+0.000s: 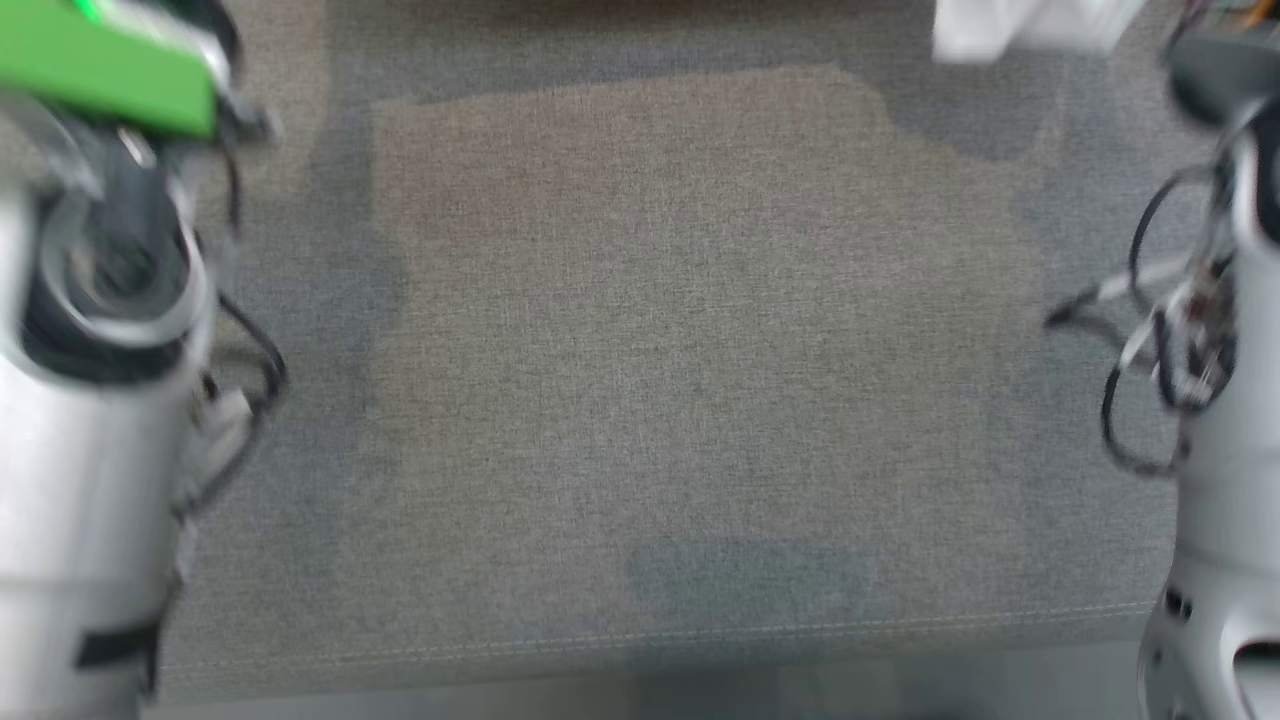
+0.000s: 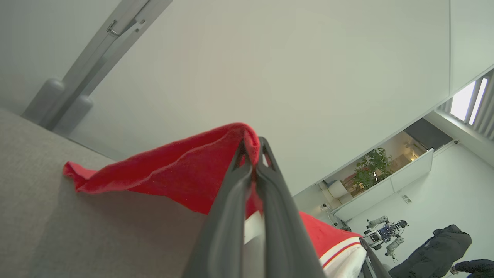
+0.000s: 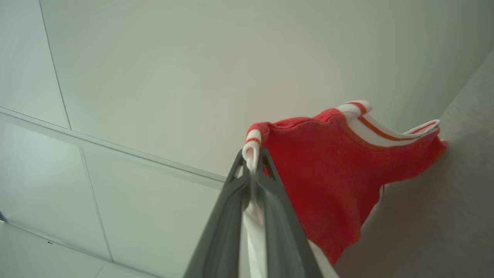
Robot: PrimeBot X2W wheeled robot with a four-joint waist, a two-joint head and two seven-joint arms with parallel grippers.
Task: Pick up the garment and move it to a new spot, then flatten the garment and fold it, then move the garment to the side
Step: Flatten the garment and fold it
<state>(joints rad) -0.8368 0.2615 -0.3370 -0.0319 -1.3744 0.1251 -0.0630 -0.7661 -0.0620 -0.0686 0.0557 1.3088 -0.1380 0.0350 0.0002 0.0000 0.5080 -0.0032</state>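
The left gripper [image 2: 252, 154] is squeezed shut on one end of the red garment [image 2: 170, 173]. The right gripper [image 3: 252, 156] pinches the other end. The garment stretches sideways between them.

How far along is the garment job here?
Pickup looks done: left gripper is shut on a red fold of the garment, right gripper on its white striped trim. In hand: the carry, the cloth held up between them with its far edge against the grey surface. Remaining: laying it down, flattening, folding, moving it aside.
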